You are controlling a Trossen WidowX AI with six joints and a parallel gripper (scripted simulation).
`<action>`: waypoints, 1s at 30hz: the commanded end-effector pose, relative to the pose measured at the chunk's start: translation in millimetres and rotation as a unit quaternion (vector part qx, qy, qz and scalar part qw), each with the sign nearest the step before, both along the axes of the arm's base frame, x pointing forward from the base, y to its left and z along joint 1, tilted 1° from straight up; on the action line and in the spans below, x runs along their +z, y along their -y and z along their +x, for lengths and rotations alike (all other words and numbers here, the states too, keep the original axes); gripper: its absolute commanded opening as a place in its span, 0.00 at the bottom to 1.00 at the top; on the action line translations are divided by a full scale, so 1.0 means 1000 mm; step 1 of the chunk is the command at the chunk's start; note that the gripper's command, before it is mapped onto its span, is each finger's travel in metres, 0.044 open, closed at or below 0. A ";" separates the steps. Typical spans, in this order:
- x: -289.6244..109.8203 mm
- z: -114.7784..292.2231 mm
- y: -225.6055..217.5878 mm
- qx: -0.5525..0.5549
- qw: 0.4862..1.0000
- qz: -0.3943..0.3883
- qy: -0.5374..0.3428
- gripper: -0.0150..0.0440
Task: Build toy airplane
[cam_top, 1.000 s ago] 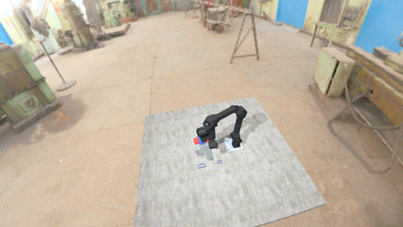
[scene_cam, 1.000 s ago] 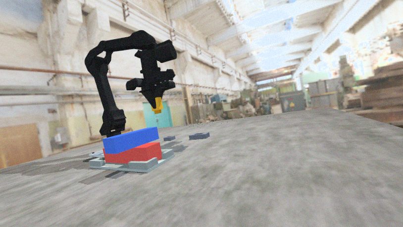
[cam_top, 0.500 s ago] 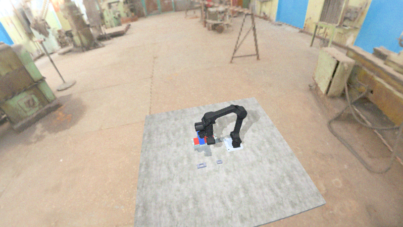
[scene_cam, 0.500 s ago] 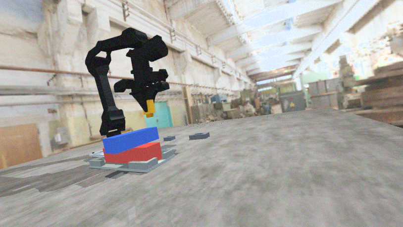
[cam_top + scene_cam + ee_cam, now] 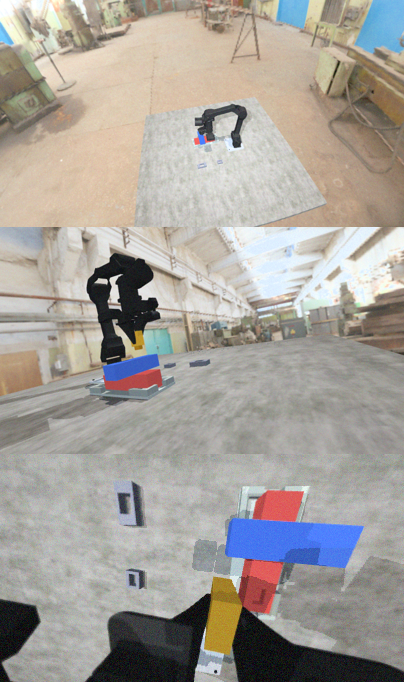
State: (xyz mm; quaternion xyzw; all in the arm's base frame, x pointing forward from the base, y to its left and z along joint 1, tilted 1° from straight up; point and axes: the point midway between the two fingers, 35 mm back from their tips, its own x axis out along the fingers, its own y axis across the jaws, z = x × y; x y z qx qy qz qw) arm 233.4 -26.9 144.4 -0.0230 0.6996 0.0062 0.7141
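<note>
The red fuselage (image 5: 135, 379) (image 5: 267, 579) (image 5: 196, 141) lies in the grey jig cradle (image 5: 141, 392) (image 5: 246, 496). The blue wing (image 5: 129, 366) (image 5: 292, 543) (image 5: 201, 138) sits across the top of it. My gripper (image 5: 137, 339) (image 5: 218, 599) is shut on the yellow tail fin (image 5: 138, 339) (image 5: 222, 616) and holds it in the air above the fuselage's tail end. The small socket (image 5: 260, 597) near the tail shows just right of the fin in the wrist view. In the top view the gripper hides the fin.
Two small grey-blue holder blocks (image 5: 199, 363) (image 5: 169, 365) (image 5: 128, 503) (image 5: 134, 578) (image 5: 202, 165) (image 5: 219, 161) lie on the grey mat beyond the jig. The arm's base (image 5: 235, 142) stands on a white plate beside the jig.
</note>
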 end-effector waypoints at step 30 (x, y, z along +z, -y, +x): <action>-0.016 -0.021 0.076 0.025 1.000 -0.003 -0.007 0.37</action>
